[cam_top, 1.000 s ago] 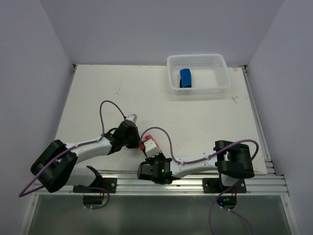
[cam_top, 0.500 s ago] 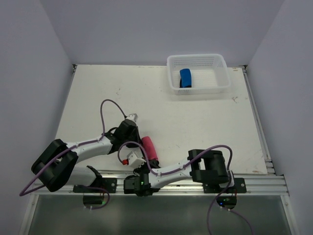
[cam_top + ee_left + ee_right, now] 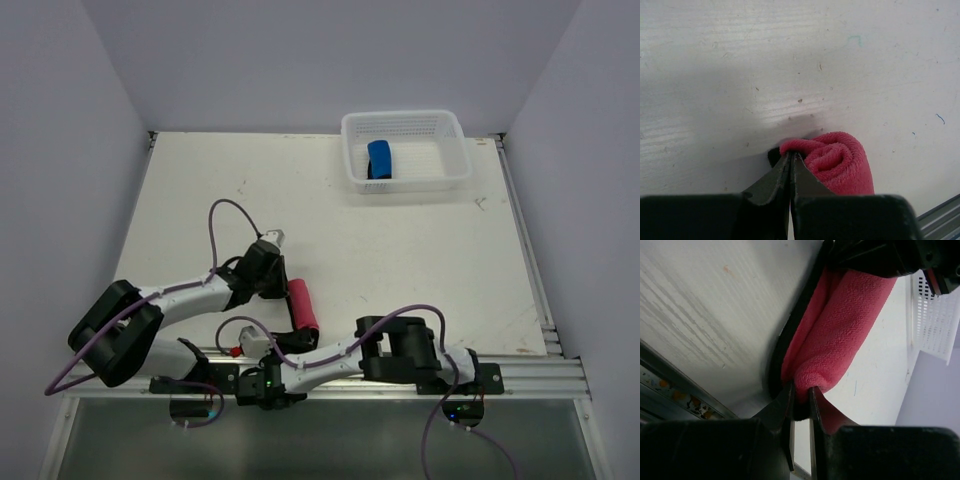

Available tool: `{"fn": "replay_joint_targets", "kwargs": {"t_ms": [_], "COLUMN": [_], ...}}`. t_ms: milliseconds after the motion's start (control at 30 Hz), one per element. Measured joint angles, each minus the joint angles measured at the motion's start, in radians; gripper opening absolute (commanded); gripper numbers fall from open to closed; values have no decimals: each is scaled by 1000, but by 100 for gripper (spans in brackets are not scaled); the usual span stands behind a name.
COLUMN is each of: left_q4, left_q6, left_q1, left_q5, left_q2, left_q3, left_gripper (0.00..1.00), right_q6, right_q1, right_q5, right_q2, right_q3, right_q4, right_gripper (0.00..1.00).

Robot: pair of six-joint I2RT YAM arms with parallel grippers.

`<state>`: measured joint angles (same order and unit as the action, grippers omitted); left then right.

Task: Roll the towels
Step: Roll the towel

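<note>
Swinging leftward over the past second, the right arm has drawn its elbow and wrist along the near edge and uncovered the pink-red towel (image 3: pixel 303 305). It now lies as a short, tight roll on the bench (image 3: pixel 400 250), near the front edge and a little left of centre, its long axis pointing roughly away from the arms. Its plush pile shows a spiral at the far end, and dark edging runs along its underside. The left claw (image 3: pixel 790 156) is clenched on the outer flap at that far end, and the right claw (image 3: pixel 800 390) is nipped onto a fold at the near end, so the roll is grasped at both ends. The blue towel (image 3: pixel 380 160), also rolled, sits in the white mesh basket (image 3: pixel 455 150) at the far right of the bench, well apart. The right forearm lies low along the front rail (image 3: pixel 560 372), crowding the roll's near side, while the left forearm reaches in from the left. Open bench surface spreads between roll and basket and out toward the left edge. Grey walls (image 3: pixel 60 150) close in on both sides.
</note>
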<state>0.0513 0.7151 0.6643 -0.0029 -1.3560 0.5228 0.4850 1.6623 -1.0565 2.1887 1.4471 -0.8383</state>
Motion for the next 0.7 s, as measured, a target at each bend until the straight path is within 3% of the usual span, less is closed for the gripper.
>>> {"fn": "replay_joint_targets", "kwargs": {"t_ms": [333,700], "left_q4": [12,50], "left_q6": [-13,-27], "left_q1": [-3,-3], "left_q5": [3,3], "left_q2": [-9,9], "left_q3": [12,18], "left_gripper": [7,24], "right_q6": [-129,-177], "right_q1": [0,-21], "right_q5": [28,75], "right_q2": [50,31], "right_q3": [53,34], "right_q4": [-24,8], "right_gripper": [0,0]}}
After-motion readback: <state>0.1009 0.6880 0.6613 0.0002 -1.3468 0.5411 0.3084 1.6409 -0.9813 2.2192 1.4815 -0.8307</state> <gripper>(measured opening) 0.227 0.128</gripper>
